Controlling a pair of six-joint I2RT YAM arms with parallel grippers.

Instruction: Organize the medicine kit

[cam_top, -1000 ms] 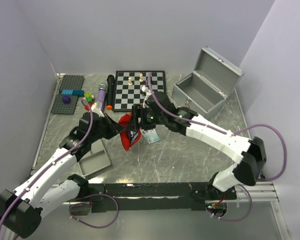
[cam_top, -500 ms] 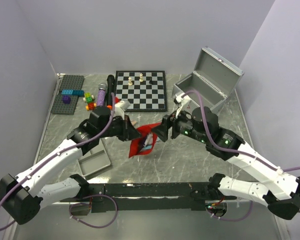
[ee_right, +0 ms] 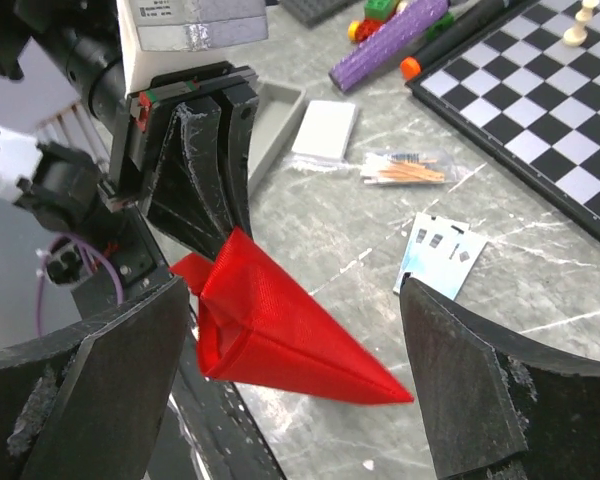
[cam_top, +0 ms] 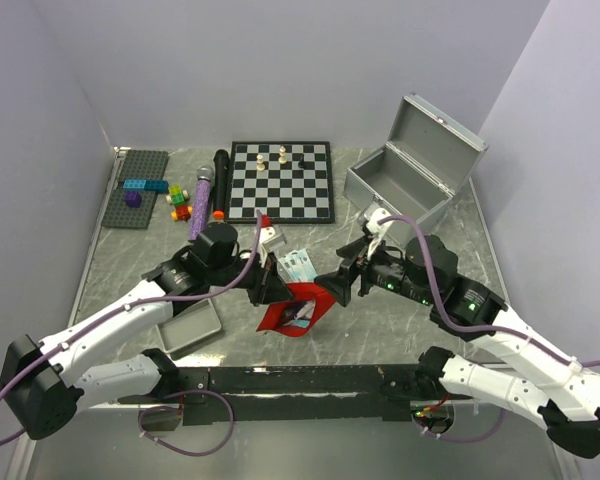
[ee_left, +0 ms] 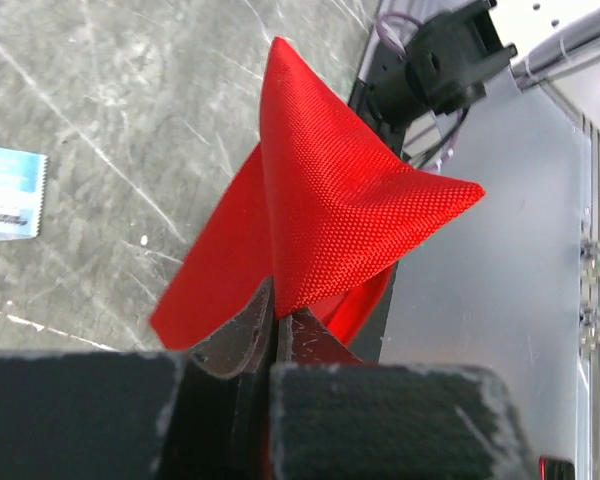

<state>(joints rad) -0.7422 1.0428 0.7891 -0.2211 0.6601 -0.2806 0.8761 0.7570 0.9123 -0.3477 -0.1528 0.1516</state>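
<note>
- Since half a second ago both arms have been pulling back toward 6 o'clock. The red pouch has come with them, and it is now sitting nearer the arm bases.
- The pale blue sachets are lying uncovered on the table at the pouch's 12 o'clock.
- I am seeing the left gripper clenched on a fold of the pouch. Its jaws are pressed together with only the red fabric between them, and the rest of the pouch is fanning out beyond the fingertips.
- From above, the left gripper is biting the pouch at its 10 o'clock edge.
- The right gripper is spread wide at the pouch's 2 o'clock and is grasping nothing. In its wrist view the pouch is lying between the two fingers, and I cannot tell whether either finger is touching the fabric.
- The chessboard is lying at 12 o'clock of the pouch.
- The grey tray is lying at 9 o'clock of the pouch.
- The open grey box is standing at 1 o'clock of the pouch.
</note>
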